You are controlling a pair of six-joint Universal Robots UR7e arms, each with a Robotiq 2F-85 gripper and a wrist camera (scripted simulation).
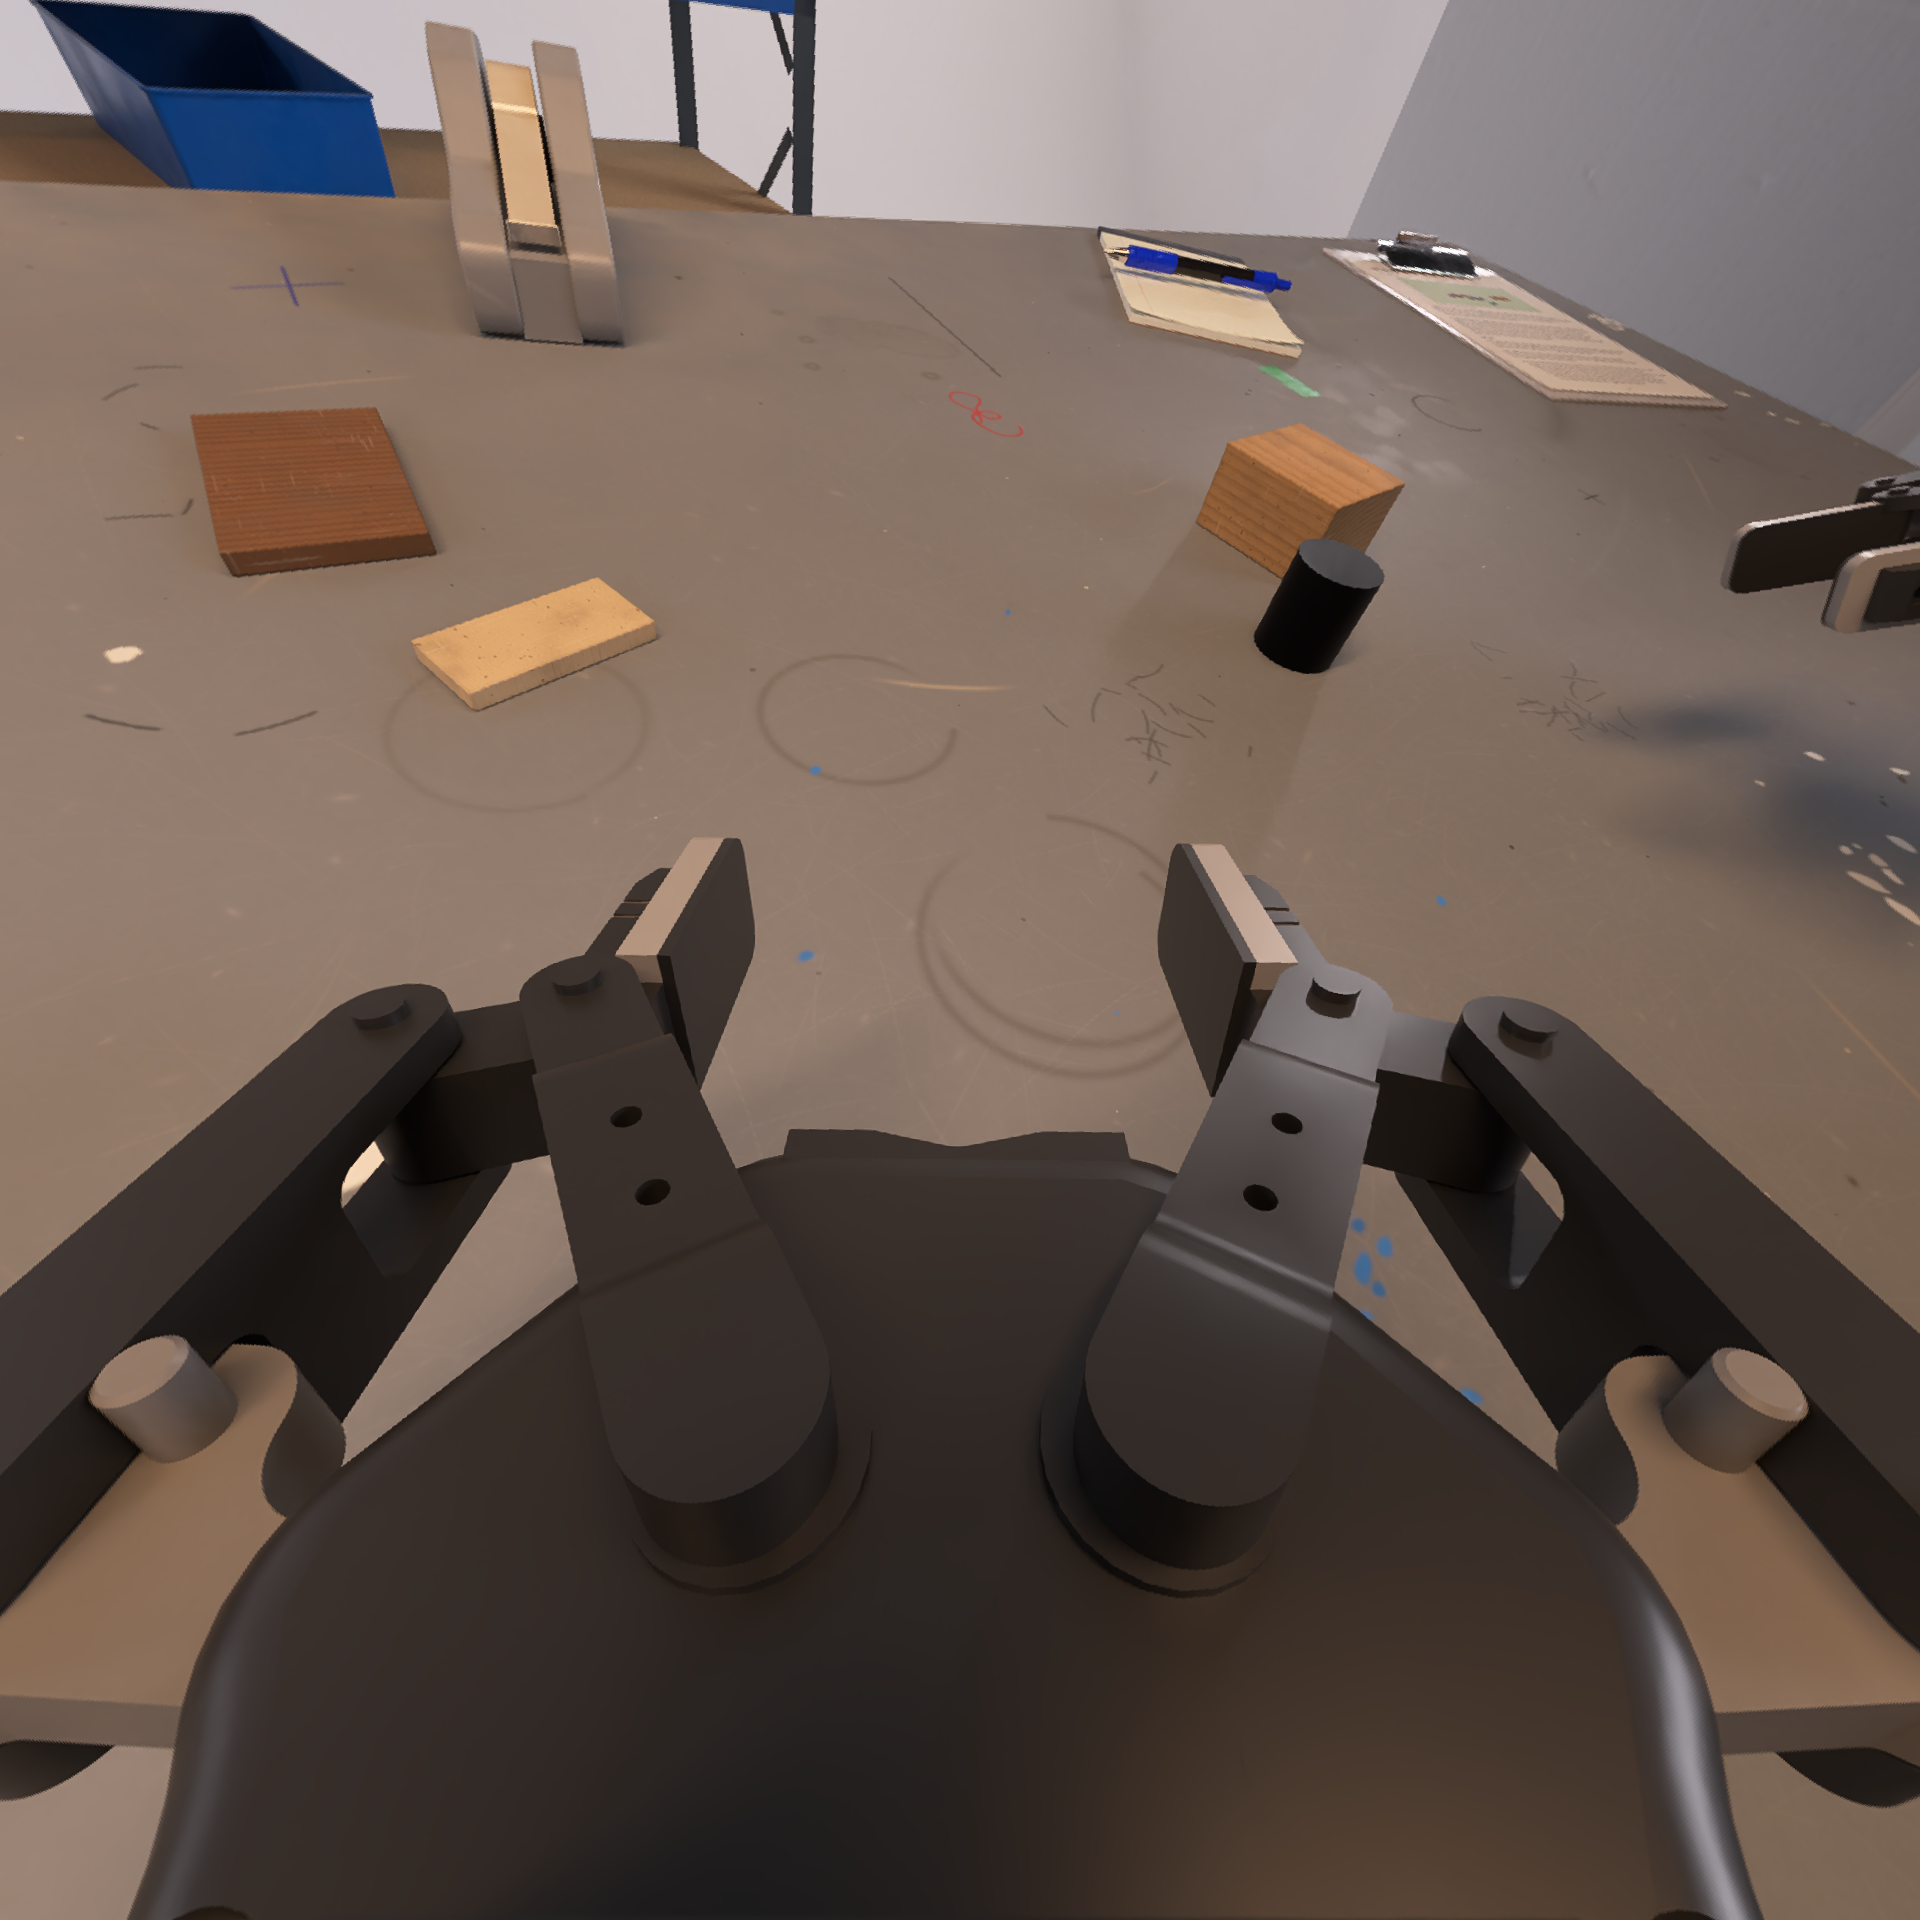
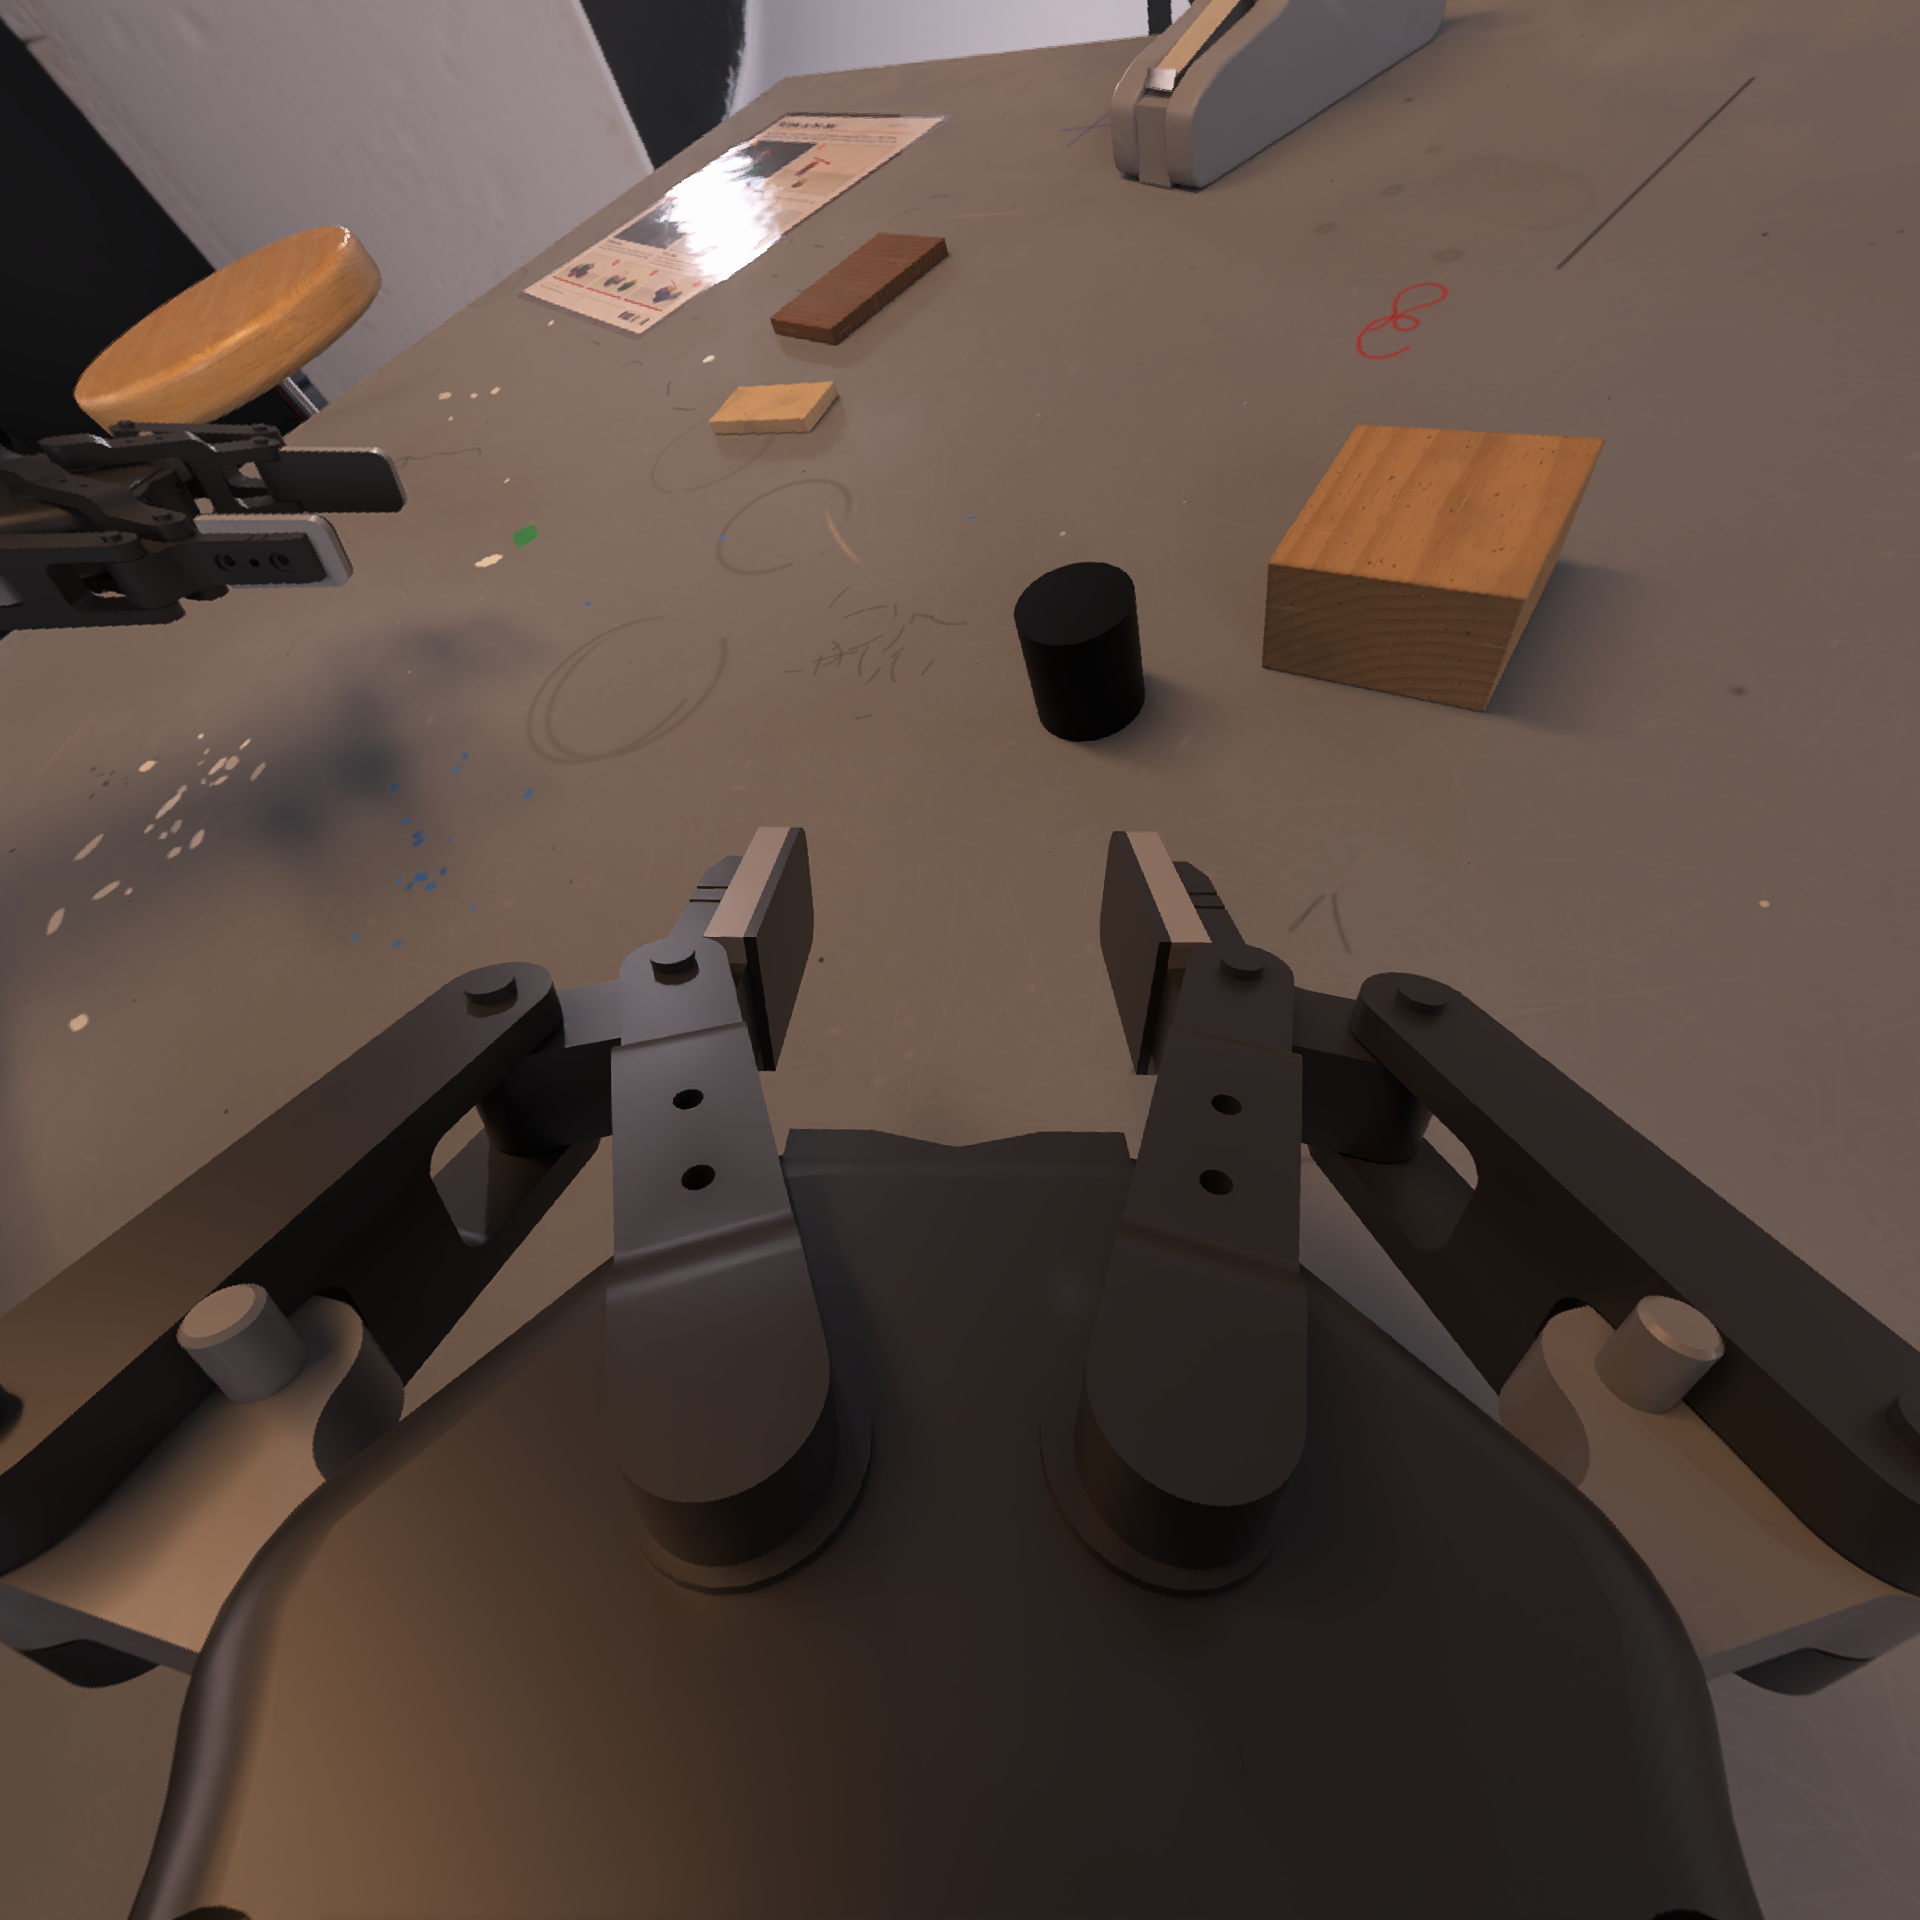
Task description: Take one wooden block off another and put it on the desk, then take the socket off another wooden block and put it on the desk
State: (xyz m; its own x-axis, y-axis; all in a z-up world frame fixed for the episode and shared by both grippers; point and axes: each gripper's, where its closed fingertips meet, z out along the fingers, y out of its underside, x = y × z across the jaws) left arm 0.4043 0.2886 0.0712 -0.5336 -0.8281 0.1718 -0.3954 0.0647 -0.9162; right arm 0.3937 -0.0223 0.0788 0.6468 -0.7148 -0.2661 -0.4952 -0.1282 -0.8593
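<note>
A dark brown flat wooden block [image 1: 310, 486] [image 2: 860, 286] lies on the desk. A pale flat wooden block [image 1: 535, 641] [image 2: 774, 406] lies on the desk beside it, apart from it. A thick light-brown wooden block [image 1: 1299, 494] [image 2: 1429, 566] sits on the desk. The black cylindrical socket [image 1: 1317, 605] [image 2: 1081, 649] stands on the desk just beside it. My left gripper [image 1: 956, 914] is open and empty above the desk. My right gripper [image 2: 956, 914] is open and empty, short of the socket. Each gripper also shows in the other's view [image 1: 1829, 556] [image 2: 260, 525].
A grey tape dispenser [image 1: 525, 197] [image 2: 1268, 88] stands at the back. A blue bin [image 1: 223, 99], a notepad with a blue pen [image 1: 1200, 291] and a clipboard [image 1: 1517, 322] lie along the far edge. A glossy sheet [image 2: 727, 218] lies near the desk edge by a wooden stool [image 2: 234, 322].
</note>
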